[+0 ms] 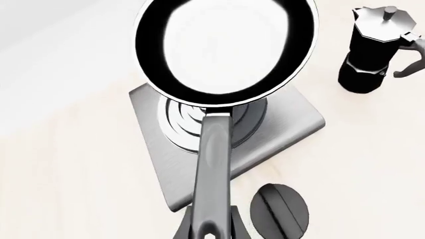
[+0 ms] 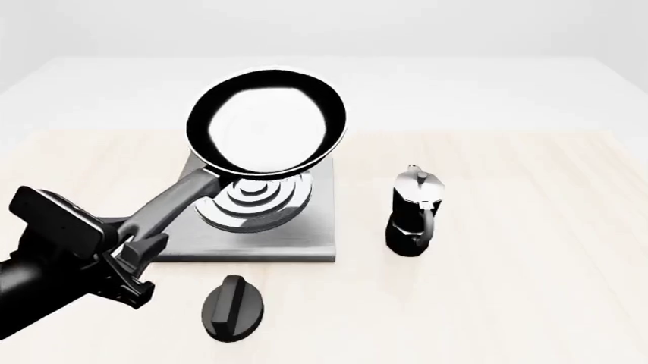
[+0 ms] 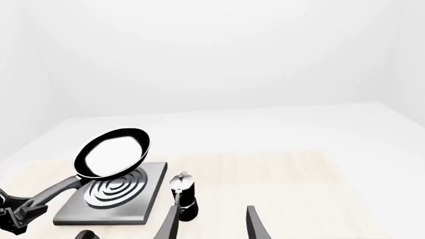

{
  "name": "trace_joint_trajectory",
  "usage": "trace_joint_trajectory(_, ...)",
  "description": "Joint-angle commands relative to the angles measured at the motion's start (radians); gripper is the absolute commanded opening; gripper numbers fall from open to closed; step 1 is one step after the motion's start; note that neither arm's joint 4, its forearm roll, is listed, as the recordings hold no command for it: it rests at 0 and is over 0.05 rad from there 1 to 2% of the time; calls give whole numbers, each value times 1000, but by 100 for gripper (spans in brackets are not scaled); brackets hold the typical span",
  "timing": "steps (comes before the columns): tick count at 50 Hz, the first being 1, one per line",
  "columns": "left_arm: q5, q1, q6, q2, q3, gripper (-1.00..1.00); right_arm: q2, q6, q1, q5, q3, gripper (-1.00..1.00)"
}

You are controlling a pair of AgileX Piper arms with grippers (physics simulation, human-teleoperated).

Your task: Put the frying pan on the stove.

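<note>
Left gripper (image 2: 139, 246) up close, clamped on our pan (image 2: 268, 121) handle; pan's tilted above the stove (image 2: 294, 235). Right gripper (image 3: 211, 224), fingers apart, well away from the stove.

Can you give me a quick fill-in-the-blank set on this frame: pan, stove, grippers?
1. The left gripper is shut on the round black frying pan's long dark grey ____.
2. The pan is held in the air above the flat grey square stove with its burner of concentric silver ____.
3. The black-and-silver moka pot stands on the table to the ____ of the stove in the front view.
4. The right gripper's fingers stand apart, holding ____.

Missing words: handle; rings; right; nothing
</note>
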Motion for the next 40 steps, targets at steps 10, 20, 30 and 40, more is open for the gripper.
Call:
trace_joint_trajectory(10, -1, 33, -15, -109, 62, -100, -3, -11, 0, 0, 16, 100)
trace_joint_trajectory(20, 1, 43, -30, -140, 91, -100, -3, -13, -1, 0, 17, 100)
trace_joint_trajectory(30, -52, 48, -48, -123, 129, -100, -3, -15, -1, 0, 16, 100)
trace_joint_trajectory(40, -62, 51, -60, -142, 169, -100, -3, -15, -2, 0, 18, 100)
